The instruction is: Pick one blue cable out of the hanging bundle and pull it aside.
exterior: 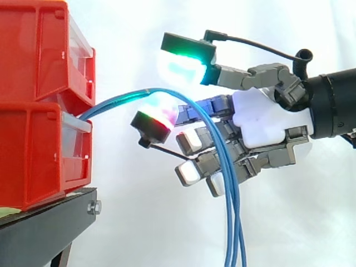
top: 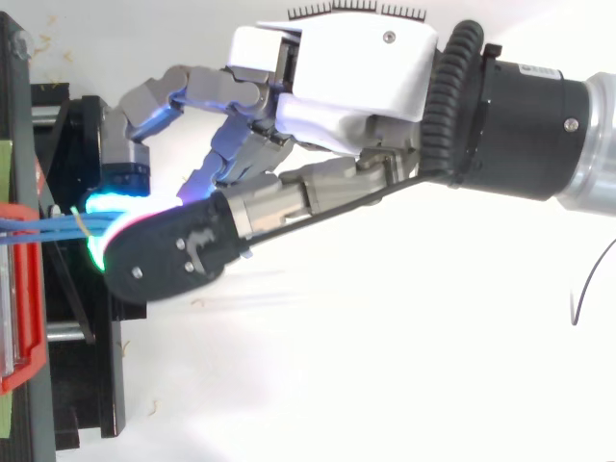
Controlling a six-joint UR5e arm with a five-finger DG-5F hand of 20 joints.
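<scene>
Blue cables [exterior: 232, 222]: out of lower red bin [exterior: 33, 156] at left, arcing to bottom centre
Hand [exterior: 261, 119]: right of centre, against the cables
Grip: impossible to tell

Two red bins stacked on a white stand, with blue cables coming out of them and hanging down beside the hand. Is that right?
Not quite. The stand is black, not white, as the side view shows. The rest holds: two red bins are stacked on it, and blue cables come out of them and hang down beside the hand.
</scene>
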